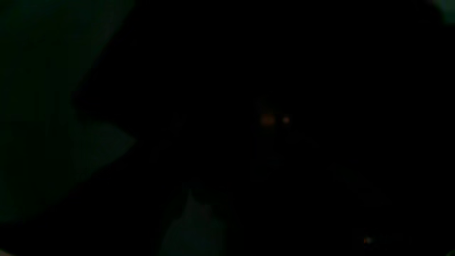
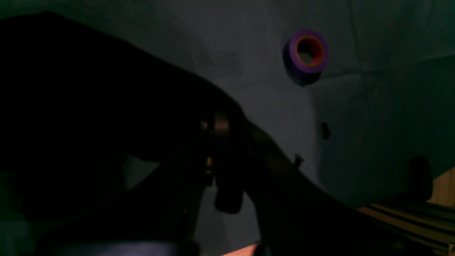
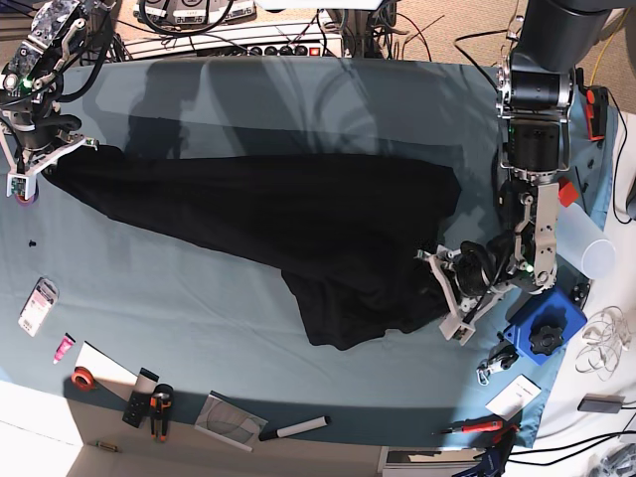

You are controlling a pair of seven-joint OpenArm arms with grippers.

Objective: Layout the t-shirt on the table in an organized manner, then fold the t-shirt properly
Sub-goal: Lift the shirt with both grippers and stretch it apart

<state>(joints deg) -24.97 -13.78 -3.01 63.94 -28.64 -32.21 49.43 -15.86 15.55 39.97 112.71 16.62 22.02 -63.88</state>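
Shirt point(image 3: 298, 238) lies long across counter point(image 3: 199, 338): R jaws point(image 3: 45, 159) clenched on far corner, L jaws point(image 3: 447, 288) at near hem, grip unclear.

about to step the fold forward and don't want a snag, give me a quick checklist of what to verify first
1. Right end effector grips the t-shirt: ok. It is shut on the cloth's far corner, pulled taut toward it.
2. Left end effector grips the t-shirt: cannot tell. It sits at the bunched edge; its wrist view is black.
3. T-shirt laid flat: not ok. It is stretched diagonally, with a bunched lump at the near end.
4. T-shirt fully on the table: not ok. No edge hangs off, but the far corner is held up.
5. Purple tape roll away from the cloth: ok. It lies on bare table beside the right end effector.
6. Marker clear of the cloth: ok. It lies near the front edge.
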